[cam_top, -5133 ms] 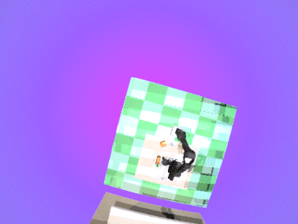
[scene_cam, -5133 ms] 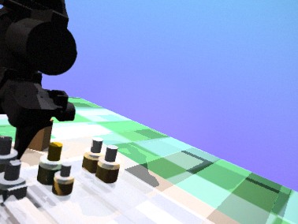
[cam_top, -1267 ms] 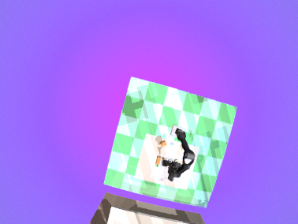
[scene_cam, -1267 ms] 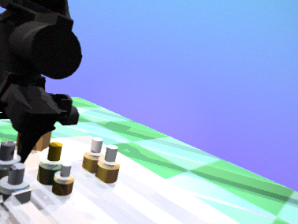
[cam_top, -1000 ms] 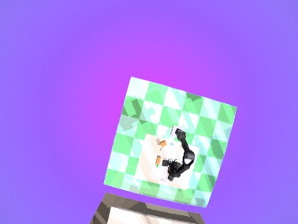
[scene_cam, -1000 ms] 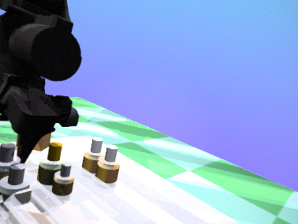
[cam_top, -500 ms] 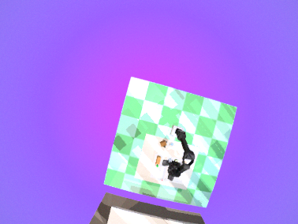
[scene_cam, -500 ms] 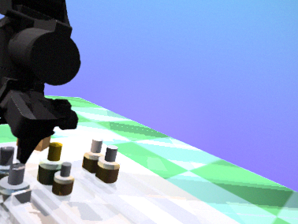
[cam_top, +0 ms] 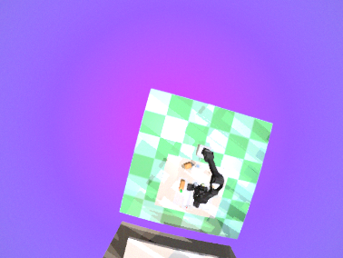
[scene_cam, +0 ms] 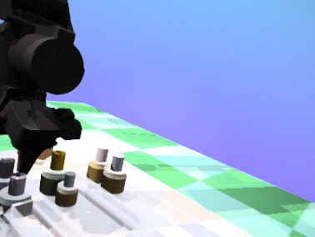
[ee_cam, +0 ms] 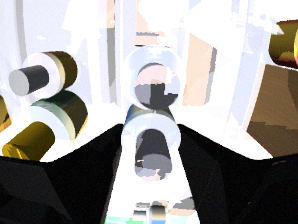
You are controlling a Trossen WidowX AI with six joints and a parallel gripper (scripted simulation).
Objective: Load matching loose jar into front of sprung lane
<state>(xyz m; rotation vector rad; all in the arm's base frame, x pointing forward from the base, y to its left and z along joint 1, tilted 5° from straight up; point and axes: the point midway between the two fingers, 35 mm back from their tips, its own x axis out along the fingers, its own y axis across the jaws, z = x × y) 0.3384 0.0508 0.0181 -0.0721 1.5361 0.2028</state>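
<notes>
My gripper (ee_cam: 150, 129) is shut on a jar with a grey knob (ee_cam: 153, 150) (scene_cam: 6, 168) and a pale rim. The jar looks upright, with a black finger at each side. A second jar with a grey knob (ee_cam: 156, 90) (scene_cam: 17, 184) stands in the pale lane right beyond it, in line; whether the two touch is unclear. In the exterior view a small grey block (scene_cam: 22, 208) sits at the second jar's far side from the gripper. The floor under the held jar and the low front stop cannot be made out in the glare.
A green jar with a yellow knob (ee_cam: 32, 140) (scene_cam: 57, 160) and a small brown jar (ee_cam: 30, 80) (scene_cam: 67, 197) stand at one side. Two amber jars stand farther out in the exterior view. A brown block (ee_cam: 275, 110) and a red-and-yellow jar (ee_cam: 284, 44) are on the other side.
</notes>
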